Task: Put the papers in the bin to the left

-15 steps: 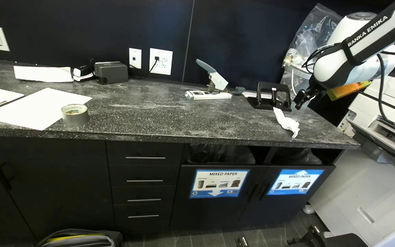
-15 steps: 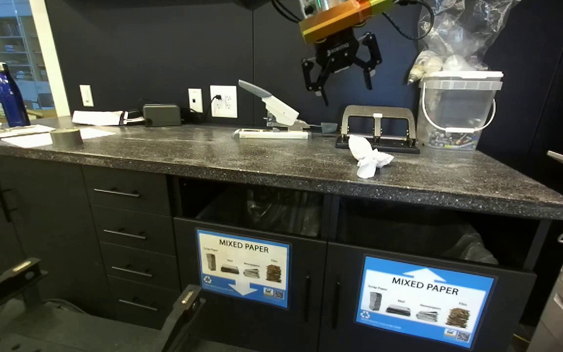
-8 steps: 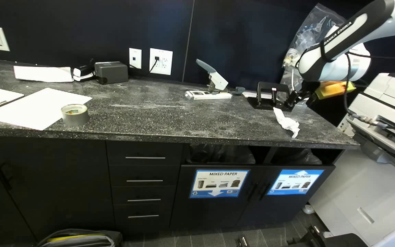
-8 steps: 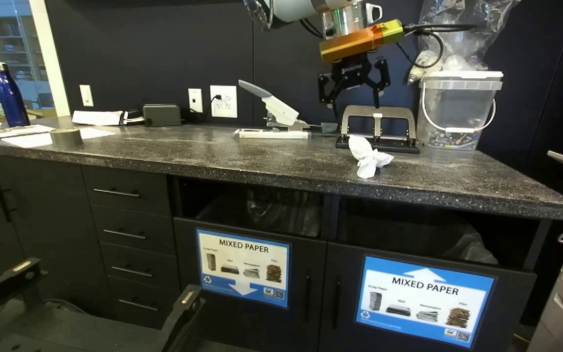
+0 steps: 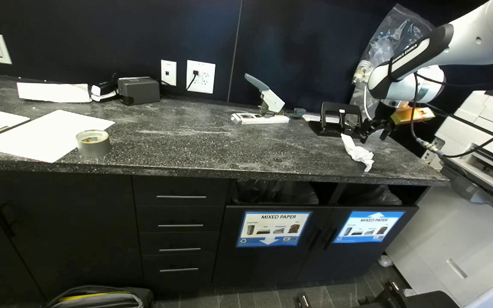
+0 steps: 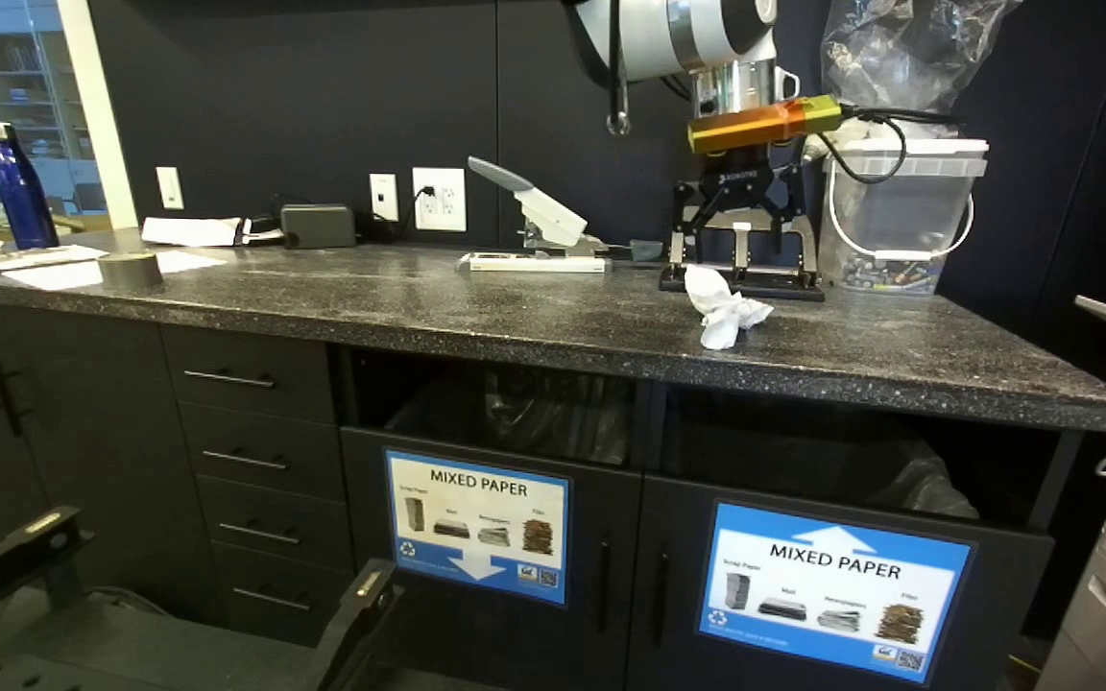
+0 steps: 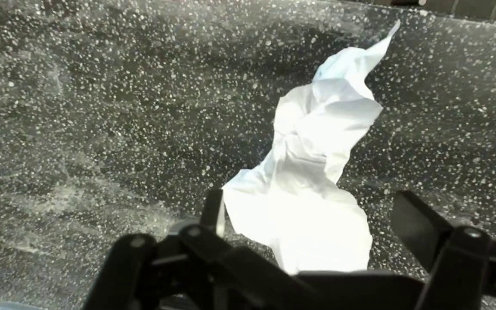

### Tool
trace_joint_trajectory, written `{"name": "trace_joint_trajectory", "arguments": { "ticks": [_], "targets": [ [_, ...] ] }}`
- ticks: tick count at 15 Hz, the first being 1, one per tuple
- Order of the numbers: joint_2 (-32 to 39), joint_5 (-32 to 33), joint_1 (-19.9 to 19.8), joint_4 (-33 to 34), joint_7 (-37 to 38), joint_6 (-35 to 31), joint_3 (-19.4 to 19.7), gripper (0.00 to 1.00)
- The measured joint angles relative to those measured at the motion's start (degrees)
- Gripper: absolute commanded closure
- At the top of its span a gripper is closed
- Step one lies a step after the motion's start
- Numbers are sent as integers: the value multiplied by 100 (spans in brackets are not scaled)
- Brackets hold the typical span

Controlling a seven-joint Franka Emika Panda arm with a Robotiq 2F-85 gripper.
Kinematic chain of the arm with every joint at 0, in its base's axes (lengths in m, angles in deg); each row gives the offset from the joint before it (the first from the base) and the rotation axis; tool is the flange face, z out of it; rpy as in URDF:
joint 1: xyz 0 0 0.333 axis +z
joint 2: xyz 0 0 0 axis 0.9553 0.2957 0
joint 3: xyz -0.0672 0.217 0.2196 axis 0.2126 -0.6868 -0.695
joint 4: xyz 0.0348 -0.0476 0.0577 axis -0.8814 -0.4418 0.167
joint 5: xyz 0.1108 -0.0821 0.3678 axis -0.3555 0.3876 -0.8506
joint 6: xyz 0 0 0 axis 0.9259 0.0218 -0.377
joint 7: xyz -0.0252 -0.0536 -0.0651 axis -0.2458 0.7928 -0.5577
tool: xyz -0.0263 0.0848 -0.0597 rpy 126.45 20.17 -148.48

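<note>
One crumpled white paper (image 5: 358, 153) lies on the dark counter near its front edge; it also shows in an exterior view (image 6: 721, 312) and in the wrist view (image 7: 312, 172). No other crumpled scrap is clear to see. My gripper (image 5: 373, 136) is open and points down above and behind the paper, in front of the hole punch in an exterior view (image 6: 733, 245). In the wrist view the open gripper (image 7: 312, 209) has its fingers on either side of the paper's near end, apart from it. The bin (image 6: 366, 499) is the left cabinet slot under the counter, with a white-headed sign (image 6: 478, 526).
A black hole punch (image 5: 343, 119) stands behind the paper. A stapler (image 5: 263, 107) stands left of it, and a clear bucket (image 6: 903, 211) stands to its right. A second slot with a bluer sign (image 6: 836, 590) adjoins the bin. Tape (image 5: 93, 143) and flat sheets lie far left.
My gripper has come down towards the counter and, in an exterior view, moved right, over the paper's area. It stays open. The paper has not moved.
</note>
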Motion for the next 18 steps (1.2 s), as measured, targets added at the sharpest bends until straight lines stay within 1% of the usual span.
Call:
{"name": "trace_joint_trajectory", "arguments": {
  "ticks": [4,6,12,18],
  "targets": [
    [563,-388,-324,929,-557,1101,-297,0],
    [777,-501,-410,1309,-722,1515,-365,0],
    [1327,-600,-504,2059,-903,1607,-372,0],
    [1772,-609,-544,2490,-963,1623,-384,0]
  ]
}}
